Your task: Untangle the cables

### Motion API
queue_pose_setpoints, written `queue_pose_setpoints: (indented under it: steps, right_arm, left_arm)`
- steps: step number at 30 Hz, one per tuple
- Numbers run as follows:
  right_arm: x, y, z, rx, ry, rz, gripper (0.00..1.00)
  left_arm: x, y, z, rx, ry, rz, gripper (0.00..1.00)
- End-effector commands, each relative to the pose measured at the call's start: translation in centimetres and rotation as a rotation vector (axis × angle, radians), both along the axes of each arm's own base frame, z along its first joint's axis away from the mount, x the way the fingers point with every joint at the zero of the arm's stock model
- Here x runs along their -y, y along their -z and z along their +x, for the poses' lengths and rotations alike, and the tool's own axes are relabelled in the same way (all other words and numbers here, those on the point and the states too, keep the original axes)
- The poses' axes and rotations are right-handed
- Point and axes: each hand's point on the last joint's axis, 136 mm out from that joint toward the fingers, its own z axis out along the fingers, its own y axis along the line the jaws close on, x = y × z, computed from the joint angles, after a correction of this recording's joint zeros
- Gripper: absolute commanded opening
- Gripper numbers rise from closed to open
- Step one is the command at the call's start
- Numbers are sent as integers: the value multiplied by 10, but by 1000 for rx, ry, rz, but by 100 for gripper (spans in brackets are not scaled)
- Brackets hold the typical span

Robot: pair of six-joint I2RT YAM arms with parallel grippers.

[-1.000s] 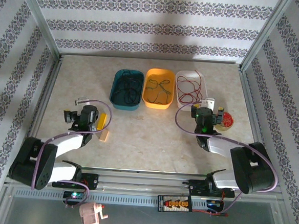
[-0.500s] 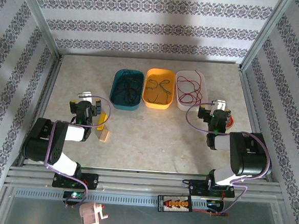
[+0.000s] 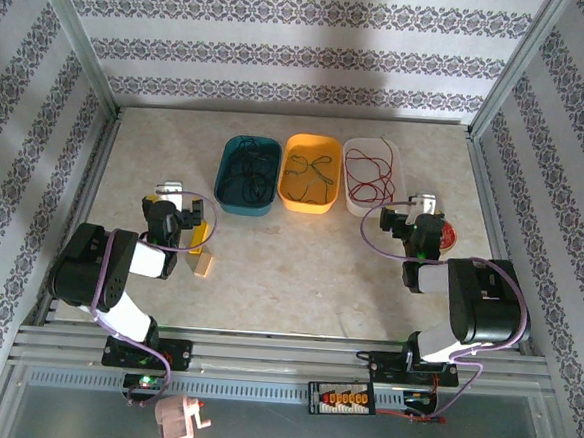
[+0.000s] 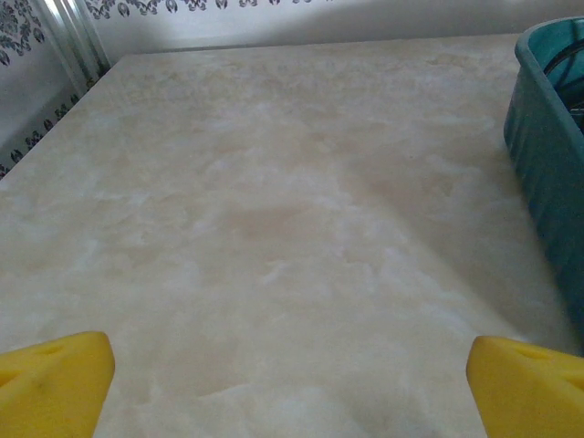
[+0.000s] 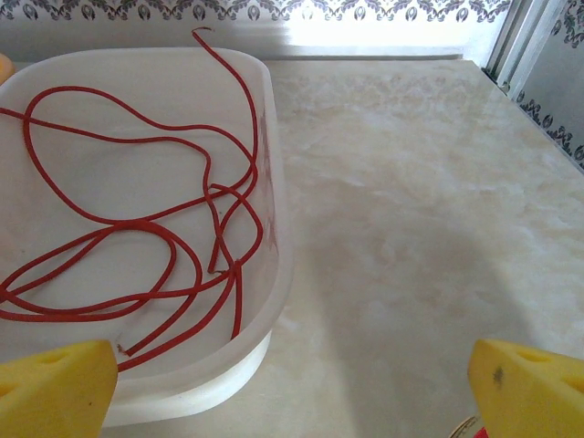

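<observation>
Right wrist view: my right pincer's two fingers gaping, empty; am risking snagging red cable (image 5: 137, 228) w/ fingertip, tipping white bin (image 5: 278, 246).

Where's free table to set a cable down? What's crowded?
Free: table centre, between both arms, this side of the orange bin; also the far-left strip beside the teal bin. Crowded: blocks by the left gripper, red roll by the right gripper.

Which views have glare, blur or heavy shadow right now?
Top external: even light, sharp, soft shadow on the back wall. Left wrist: hazy tabletop, left pads out of focus. Right wrist: glare along the far wall base, red cable crisp, right pads blurred.
</observation>
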Motion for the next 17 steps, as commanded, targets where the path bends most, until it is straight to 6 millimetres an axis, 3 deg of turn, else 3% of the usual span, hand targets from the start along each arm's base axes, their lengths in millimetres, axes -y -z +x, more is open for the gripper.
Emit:
queue_pose_setpoints:
  steps: [1,17]
  right_arm:
    - [-6,-17,12,56,-25,22,98]
    - [-10,-17,13,50,-57,31,98]
  left_arm:
    - [-4,-12,8,45,-9,-16,99]
    - [-7,-11,9,37,-13,-32,99]
